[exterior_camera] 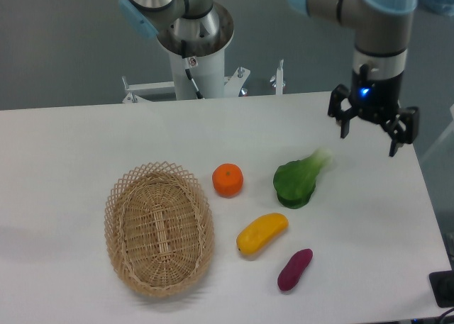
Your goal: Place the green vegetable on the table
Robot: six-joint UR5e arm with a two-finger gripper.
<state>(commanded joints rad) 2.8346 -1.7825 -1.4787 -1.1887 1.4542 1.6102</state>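
Now green vegetable point(298, 179) on table point(85, 140) — gripper point(369, 132) apart.

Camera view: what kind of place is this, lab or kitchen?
Most likely a robotics lab, not a kitchen. A robot arm with an open tool hangs over a bare white table on which a green vegetable, an orange and a wicker basket are set out, apparently as props. Grey floor behind.
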